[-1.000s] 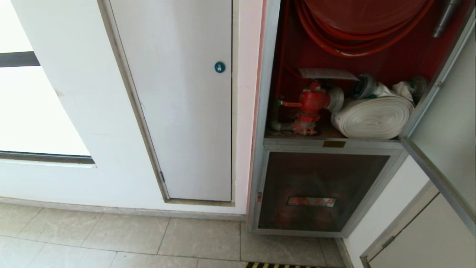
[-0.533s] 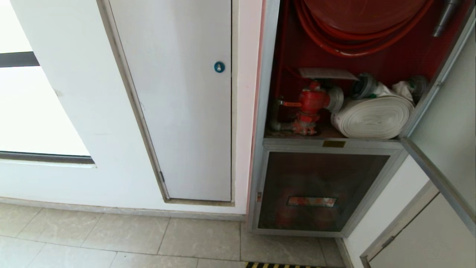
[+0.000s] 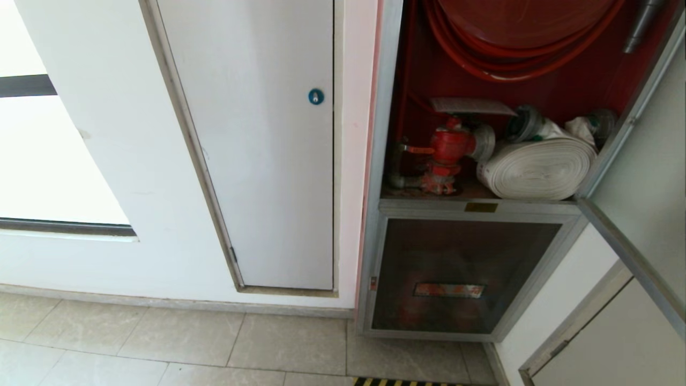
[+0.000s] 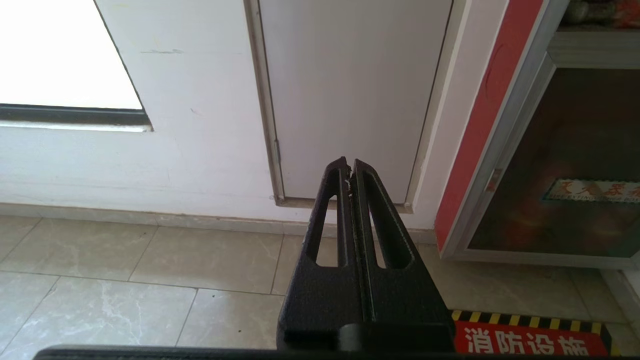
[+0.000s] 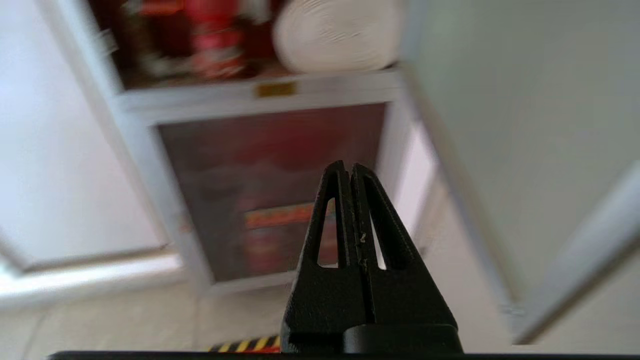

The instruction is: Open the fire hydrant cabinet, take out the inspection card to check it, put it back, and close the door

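The fire hydrant cabinet (image 3: 378, 161) stands open, showing its red inside, a red hose reel (image 3: 514, 32), a red valve (image 3: 449, 146) and a rolled white hose (image 3: 536, 169). A flat pale sheet, the inspection card (image 3: 471, 105), lies level on top of the valve. The door (image 3: 632, 257) is swung out to the right, its inner side facing me. Neither arm shows in the head view. My right gripper (image 5: 348, 170) is shut and empty, held low in front of the cabinet's lower panel (image 5: 260, 165), with the door (image 5: 500, 125) beside it. My left gripper (image 4: 348, 167) is shut and empty, parked low before the wall.
Left of the cabinet is a white panel with a blue round lock (image 3: 316, 96), and further left a bright window (image 3: 48, 161). A lower glass panel with an orange-red strip (image 3: 449, 290) sits under the shelf. A yellow-black floor marking (image 3: 396, 381) lies on the tiles.
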Motion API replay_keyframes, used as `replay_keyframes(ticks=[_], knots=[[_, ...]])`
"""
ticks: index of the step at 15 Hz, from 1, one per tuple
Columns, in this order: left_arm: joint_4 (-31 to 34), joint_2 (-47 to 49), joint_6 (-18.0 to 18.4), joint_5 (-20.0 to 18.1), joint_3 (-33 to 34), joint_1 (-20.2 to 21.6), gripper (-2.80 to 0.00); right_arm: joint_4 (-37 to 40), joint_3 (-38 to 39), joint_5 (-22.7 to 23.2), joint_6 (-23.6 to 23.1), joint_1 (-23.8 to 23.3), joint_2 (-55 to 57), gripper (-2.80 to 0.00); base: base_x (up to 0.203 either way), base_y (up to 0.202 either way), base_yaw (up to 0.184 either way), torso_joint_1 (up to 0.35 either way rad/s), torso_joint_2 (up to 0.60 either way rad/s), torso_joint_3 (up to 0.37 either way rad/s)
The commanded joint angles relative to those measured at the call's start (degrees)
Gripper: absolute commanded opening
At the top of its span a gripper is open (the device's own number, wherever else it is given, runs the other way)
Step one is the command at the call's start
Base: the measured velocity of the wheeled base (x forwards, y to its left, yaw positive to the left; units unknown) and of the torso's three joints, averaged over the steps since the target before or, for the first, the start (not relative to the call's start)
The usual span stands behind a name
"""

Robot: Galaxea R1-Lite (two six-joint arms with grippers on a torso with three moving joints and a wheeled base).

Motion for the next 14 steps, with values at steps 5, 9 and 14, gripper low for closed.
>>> replay_keyframes(ticks=[5,9,14], knots=[[-0.03,0.08,-0.04,0.05,1.14,0.01,-2.8,-17.47,-4.13,-16.05,-8.14,-0.5,11.16,-2.8,0.0,0.0,0.0,0.0,0.0,0.0],[-0.03,0.08,-0.04,0.05,1.14,0.01,-2.8,-30.6,-5.21,-22.61,-13.22,-0.84,17.12,-2.8,0.0,0.0,0.0,0.0,0.0,0.0],[-0.03,0.06,-0.03,0.05,1.14,0.01,-2.8,-23.76,-10.91,-26.87,-12.97,-5.01,19.82,-2.8,0.0,0.0,0.0,0.0,0.0,0.0]])
